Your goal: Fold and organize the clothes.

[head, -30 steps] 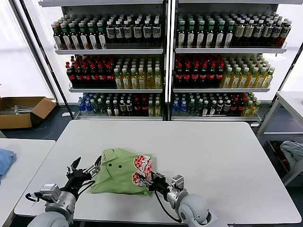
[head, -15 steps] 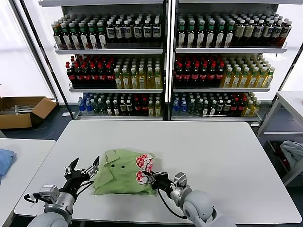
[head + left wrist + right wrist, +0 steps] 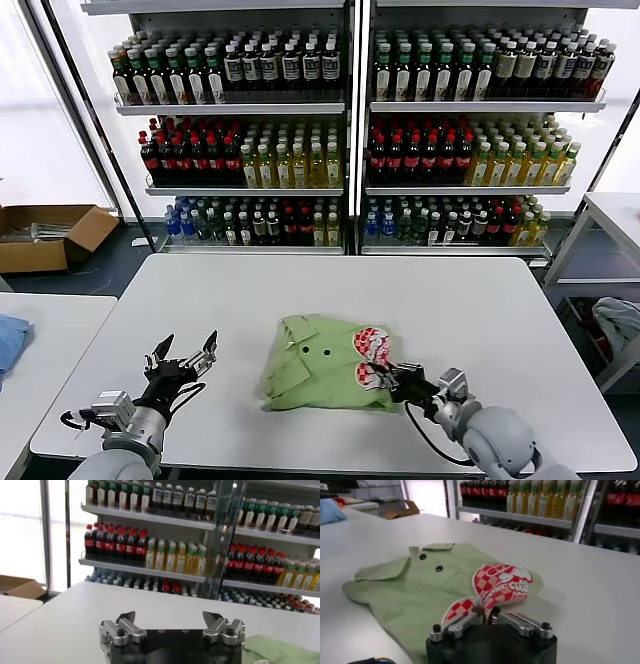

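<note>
Shirt (image 3: pixel 325 365) now lies further toward three o'clock on our white table (image 3: pixel 480 310) than a second ago, because our right gripper (image 3: pixel 398 380), fingers pinched nearly shut on its near hem by the red-and-white print, has dragged the folded bundle sideways. Our left gripper (image 3: pixel 185 362) waits wide open at nine o'clock, well apart from the cloth. Bottle shelves (image 3: pixel 345 130) fill twelve o'clock, so we judge folding done and placing underway.

Polo shirt (image 3: pixel 325 365) on table (image 3: pixel 480 310) – left gripper (image 3: pixel 183 359) leftward, right gripper (image 3: pixel 392 378) touching.
</note>
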Available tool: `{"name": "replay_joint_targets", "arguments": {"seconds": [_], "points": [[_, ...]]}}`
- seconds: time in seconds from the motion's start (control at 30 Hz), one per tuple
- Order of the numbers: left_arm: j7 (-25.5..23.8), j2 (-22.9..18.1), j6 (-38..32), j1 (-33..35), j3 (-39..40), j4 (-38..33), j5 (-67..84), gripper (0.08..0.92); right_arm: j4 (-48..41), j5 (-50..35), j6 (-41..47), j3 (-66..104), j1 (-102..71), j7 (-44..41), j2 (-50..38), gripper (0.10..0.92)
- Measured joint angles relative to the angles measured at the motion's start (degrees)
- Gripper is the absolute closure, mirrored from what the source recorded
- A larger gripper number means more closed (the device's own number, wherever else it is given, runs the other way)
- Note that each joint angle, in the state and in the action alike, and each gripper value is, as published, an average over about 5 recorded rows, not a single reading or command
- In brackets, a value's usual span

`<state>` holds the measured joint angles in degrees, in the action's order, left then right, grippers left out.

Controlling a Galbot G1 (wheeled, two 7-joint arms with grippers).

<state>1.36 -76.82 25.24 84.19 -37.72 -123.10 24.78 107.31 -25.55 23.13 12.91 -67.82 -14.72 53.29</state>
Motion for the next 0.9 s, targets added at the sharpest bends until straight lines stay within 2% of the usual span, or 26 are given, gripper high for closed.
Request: {"name": "replay_joint_targets", "arguments": {"seconds": [0.27,0.63,0.73,0.9], "points": [[0.0,0.0,0.3,0.1,0.1,-0.2,0.3,0.177,1.3,-0.8,-1.9,5.4,-2.9,2.0,-1.1,0.574],[0.1,0.6,0.7,1.0,-0.6,-1.2,1.5,0.177,3.7,-2.0,-1.8,7.7,-2.6,5.9,2.5,0.260],[0.1,0.4,0.7,1.3,-0.6,-1.5,1.6,0.177,3.1,-1.6,-1.3,5.9,-1.2,6.8,4.9,0.213],[-0.1,0.1,0.4,2.3,-1.3,-2.0,1.7,0.177,0.3,-0.8,-0.5,1.8,2.0,9.1,9.6,0.203]]}}
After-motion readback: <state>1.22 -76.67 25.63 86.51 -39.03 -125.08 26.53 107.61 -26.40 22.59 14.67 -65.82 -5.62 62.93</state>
